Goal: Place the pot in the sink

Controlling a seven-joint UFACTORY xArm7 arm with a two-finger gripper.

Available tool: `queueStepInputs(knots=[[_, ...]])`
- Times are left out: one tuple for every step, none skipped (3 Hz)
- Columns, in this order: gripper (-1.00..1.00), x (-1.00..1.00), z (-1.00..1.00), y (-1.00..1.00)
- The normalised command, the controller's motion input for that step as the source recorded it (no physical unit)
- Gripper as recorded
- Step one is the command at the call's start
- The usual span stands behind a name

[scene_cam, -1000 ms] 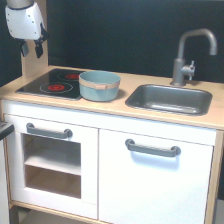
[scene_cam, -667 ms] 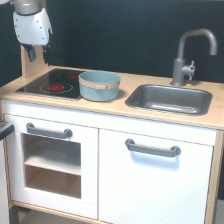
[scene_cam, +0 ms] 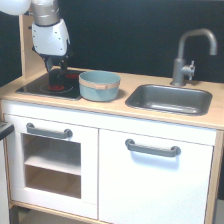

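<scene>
The light blue-teal pot (scene_cam: 99, 85) with a tan band stands upright on the wooden counter, at the right edge of the black stovetop (scene_cam: 48, 85). The grey sink (scene_cam: 170, 99) lies to the pot's right in the exterior view, set into the countertop, and holds nothing. My gripper (scene_cam: 56, 69) hangs from the white arm above the stovetop, up and to the left of the pot, apart from it. Its dark fingers point down with nothing seen between them; the gap is too dark to read.
A grey curved faucet (scene_cam: 191, 52) rises behind the sink. A wooden side panel (scene_cam: 26, 47) stands behind the arm at the exterior view's left. Below the counter are white cabinet doors with grey handles (scene_cam: 152, 148).
The arm has travelled rightward and downward from the upper left corner, ending above the stovetop closer to the pot. The pot has stayed where it was.
</scene>
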Motion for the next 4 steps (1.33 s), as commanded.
queueStepInputs(knots=[[-0.23,0.33,-1.00,-0.05],[-0.01,0.47,-1.00,-0.14],[0.80,0.25,-1.00,-0.21],[0.66,0.01,-0.98,-0.23]])
